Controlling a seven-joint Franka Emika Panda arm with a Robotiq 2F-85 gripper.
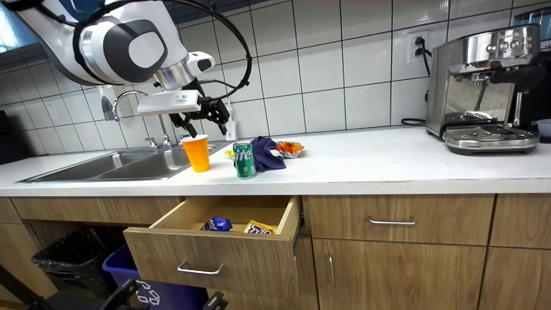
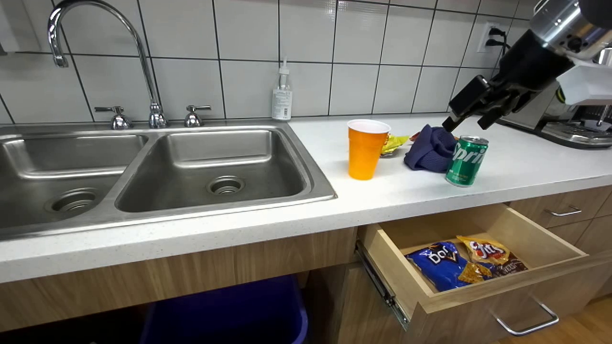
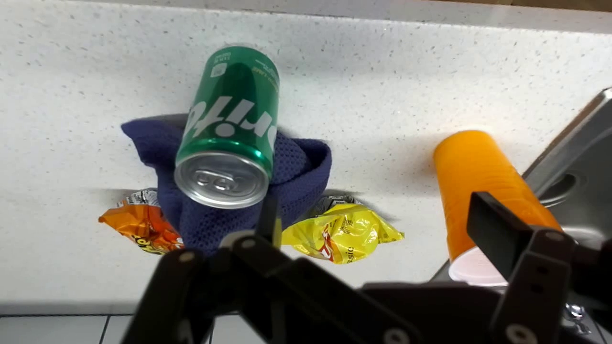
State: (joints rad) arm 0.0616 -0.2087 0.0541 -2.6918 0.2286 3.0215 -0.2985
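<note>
While spread fingers (image 3: 497,234) have rm below, can (image 1: 245,161) stands nr ctr edge (image 1: 275,188).

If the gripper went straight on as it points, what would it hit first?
The gripper would probably meet bare countertop between the blue cloth and orange cup; depth is unclear, so it might brush the cloth or yellow bag first.

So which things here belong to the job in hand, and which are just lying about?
Likely involved, near the open gripper: green can, navy cloth, orange cup, yellow snack bag, orange snack bag.

Probably incidental: coffee machine, clear bottle, blue bin.
</note>
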